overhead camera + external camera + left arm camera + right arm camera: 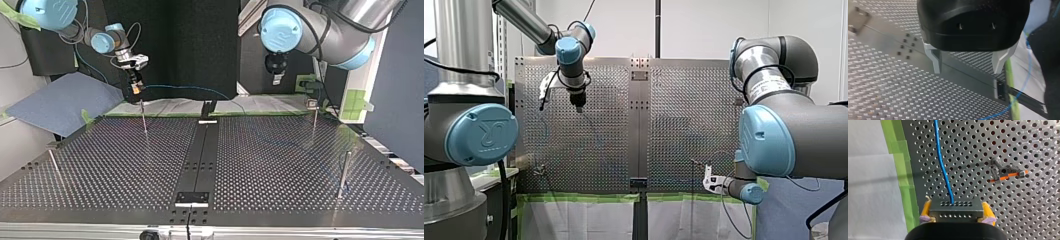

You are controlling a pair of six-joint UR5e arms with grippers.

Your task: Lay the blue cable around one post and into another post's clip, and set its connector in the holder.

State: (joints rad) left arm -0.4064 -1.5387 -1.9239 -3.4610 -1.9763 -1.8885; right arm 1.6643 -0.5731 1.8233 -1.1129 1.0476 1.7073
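Right hand (957,213) clamps connector (955,210) (cable (941,165) attached).

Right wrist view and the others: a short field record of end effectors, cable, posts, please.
right end effector: yellow pads, shut on grey perforated metal connector block
blue cable: leaves the block, runs ahead over perforated metal table
left end effector: open, empty, above the table
metal post with orange bar: apart from the cable

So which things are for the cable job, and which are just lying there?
For the job: blue cable, connector in my right gripper, post with a clip, plain posts, my left gripper, open.
Just lying there: green tape, blue sheet, white covering.
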